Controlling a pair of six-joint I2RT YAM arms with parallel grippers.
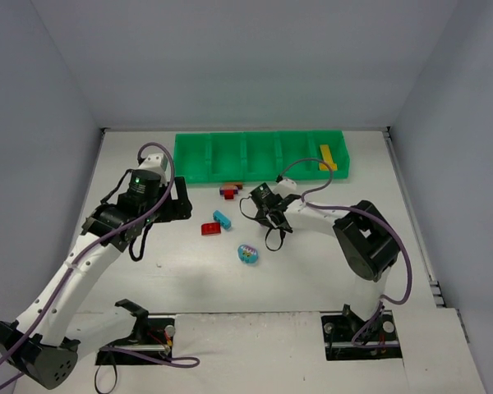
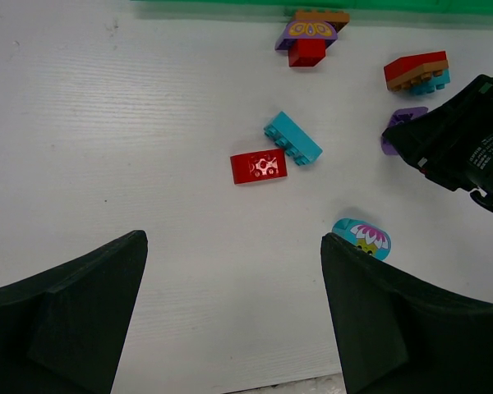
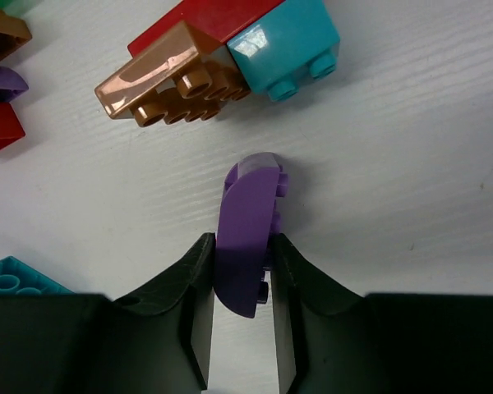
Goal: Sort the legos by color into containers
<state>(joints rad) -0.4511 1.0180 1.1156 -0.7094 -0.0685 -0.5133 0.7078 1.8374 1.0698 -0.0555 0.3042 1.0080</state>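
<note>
My right gripper (image 3: 241, 250) is shut on a purple brick (image 3: 248, 222) standing on edge on the table; in the top view it (image 1: 264, 207) sits just below the green tray (image 1: 195, 156). A red, brown and cyan cluster (image 3: 218, 61) lies just beyond it. My left gripper (image 2: 234, 246) is open and empty, left of the bricks (image 1: 179, 205). A red brick (image 2: 259, 167), a cyan brick (image 2: 292, 138) and a cyan flower piece (image 2: 363, 238) lie ahead of it. A yellow brick (image 1: 328, 157) lies in the tray's rightmost compartment.
A brown, purple and red stack (image 2: 306, 37) rests against the tray's front wall, also in the top view (image 1: 230, 190). Grey walls enclose the table on three sides. The other tray compartments look empty from above.
</note>
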